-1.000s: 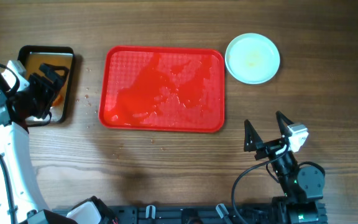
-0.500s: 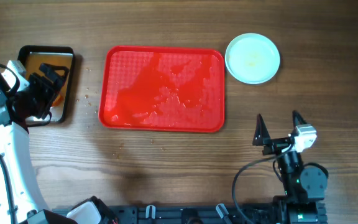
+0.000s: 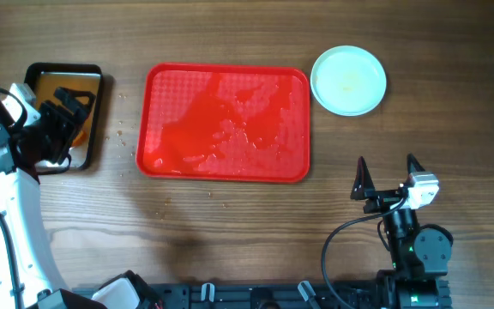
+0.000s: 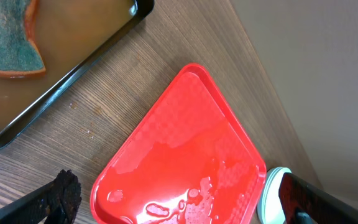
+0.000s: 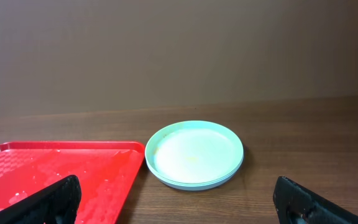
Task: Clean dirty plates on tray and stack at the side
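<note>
Beyond the right short edge of the red tray [image 3: 225, 124], the plates [image 3: 348, 80] are sitting in one stack on the table [image 3: 453, 129], just beside the tray's far corner and not touching it. The tray is lying flat mid-table, glistening with streaks of liquid. The right gripper [image 3: 387, 165] is hovering over bare wood at the front right with its fingers spread wide, well apart from tray and plates. The left gripper [image 3: 63, 129] is hanging over the black tray [image 3: 63, 67] at the far left, likewise spread, while a sponge [image 4: 5, 43] is lying on its brownish bottom. Between the two trays a strip of table is showing, speckled with crumbs [image 3: 127, 129].
</note>
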### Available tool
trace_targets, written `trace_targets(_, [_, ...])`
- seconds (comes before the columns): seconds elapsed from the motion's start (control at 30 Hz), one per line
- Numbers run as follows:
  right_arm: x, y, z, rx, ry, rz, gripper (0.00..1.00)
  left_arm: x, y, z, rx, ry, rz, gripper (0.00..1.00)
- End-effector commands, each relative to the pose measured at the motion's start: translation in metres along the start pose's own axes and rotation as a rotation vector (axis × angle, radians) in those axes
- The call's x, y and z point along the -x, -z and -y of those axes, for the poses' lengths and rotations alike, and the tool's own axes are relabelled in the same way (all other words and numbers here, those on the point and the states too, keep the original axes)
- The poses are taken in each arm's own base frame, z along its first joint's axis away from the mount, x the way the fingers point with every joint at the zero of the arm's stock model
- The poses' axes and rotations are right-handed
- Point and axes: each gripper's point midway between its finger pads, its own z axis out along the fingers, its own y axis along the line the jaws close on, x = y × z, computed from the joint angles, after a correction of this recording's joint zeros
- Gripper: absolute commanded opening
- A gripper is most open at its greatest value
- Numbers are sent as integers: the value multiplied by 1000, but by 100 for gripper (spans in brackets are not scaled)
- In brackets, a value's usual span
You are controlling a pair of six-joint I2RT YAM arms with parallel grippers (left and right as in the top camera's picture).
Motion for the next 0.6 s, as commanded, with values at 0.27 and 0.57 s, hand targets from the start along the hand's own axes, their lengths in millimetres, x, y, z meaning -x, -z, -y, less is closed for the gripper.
trace_targets(0.27, [2,0,4,-22,20,10,100,1,0,-2,10,-1,6,100])
trace_targets(0.57, [2,0,4,-22,20,10,100,-89,-21,-17,106,-348,-175,100])
